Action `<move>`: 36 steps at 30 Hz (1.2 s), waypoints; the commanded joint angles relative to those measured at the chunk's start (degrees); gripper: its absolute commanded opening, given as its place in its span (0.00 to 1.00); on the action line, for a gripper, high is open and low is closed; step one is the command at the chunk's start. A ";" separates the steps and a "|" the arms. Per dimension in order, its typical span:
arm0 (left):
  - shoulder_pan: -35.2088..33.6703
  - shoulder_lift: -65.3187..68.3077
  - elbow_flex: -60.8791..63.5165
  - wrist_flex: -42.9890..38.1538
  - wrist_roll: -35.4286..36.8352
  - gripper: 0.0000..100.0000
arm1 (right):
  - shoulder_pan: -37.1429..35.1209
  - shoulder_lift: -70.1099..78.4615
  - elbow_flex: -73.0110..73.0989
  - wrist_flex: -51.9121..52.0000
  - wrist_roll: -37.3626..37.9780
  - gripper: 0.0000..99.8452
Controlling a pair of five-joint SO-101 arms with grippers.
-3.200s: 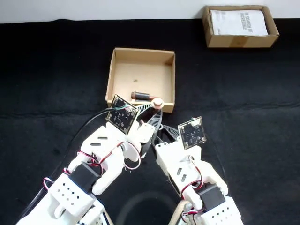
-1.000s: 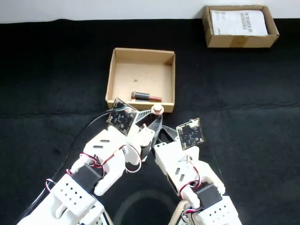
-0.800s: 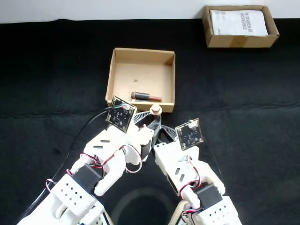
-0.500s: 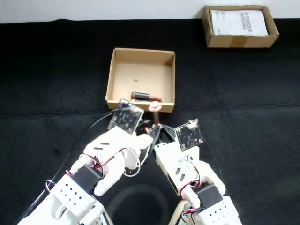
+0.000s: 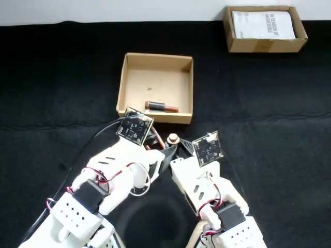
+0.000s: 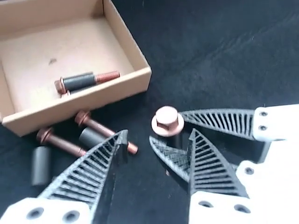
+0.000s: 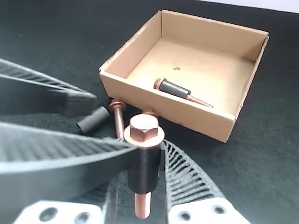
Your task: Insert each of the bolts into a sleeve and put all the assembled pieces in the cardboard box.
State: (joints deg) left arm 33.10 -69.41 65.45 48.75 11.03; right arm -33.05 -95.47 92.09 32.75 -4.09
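My right gripper [image 7: 148,146] is shut on an upright bolt in a dark sleeve [image 7: 142,170], its copper head [image 5: 172,138] just short of the cardboard box [image 5: 123,88]. The left gripper [image 6: 158,135] stands open beside that piece, apart from it. Two assembled pieces lie in the box [image 6: 128,46]. Two loose bolts [image 6: 58,142] [image 6: 100,128] and two dark sleeves [image 6: 40,165] [image 6: 91,137] lie on the black mat against the box's front wall. In the right wrist view one sleeve [image 7: 93,119] and a bolt [image 7: 117,116] lie before the box [image 7: 168,109].
A second cardboard box [image 5: 265,28] holding a printed sheet stands at the far right of the table. Black cloth [image 5: 269,129] covers the table, and both arms crowd the near middle.
The bolt head has come back from the box's front wall toward the arms. The left arm has come down and opened its gripper, and its fingers now stand off the piece.
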 commanded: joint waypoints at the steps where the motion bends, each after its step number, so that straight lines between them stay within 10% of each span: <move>1: 0.04 -0.66 -8.92 11.52 -0.53 0.18 | 4.09 -0.40 -4.53 -1.36 0.88 0.01; 5: -1.36 -0.66 -15.69 20.57 -0.53 0.01 | 7.96 0.84 -9.80 -1.36 8.70 0.01; 20: -31.43 -1.36 -16.22 21.89 -0.18 0.01 | 8.57 45.14 -46.64 -1.45 20.13 0.01; 36: -50.77 -33.10 22.46 3.78 -0.18 0.01 | 8.84 95.60 -77.32 -1.45 52.22 0.01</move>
State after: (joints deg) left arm -15.25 -101.85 85.58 58.68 10.59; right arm -24.97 -5.63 21.93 32.57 45.41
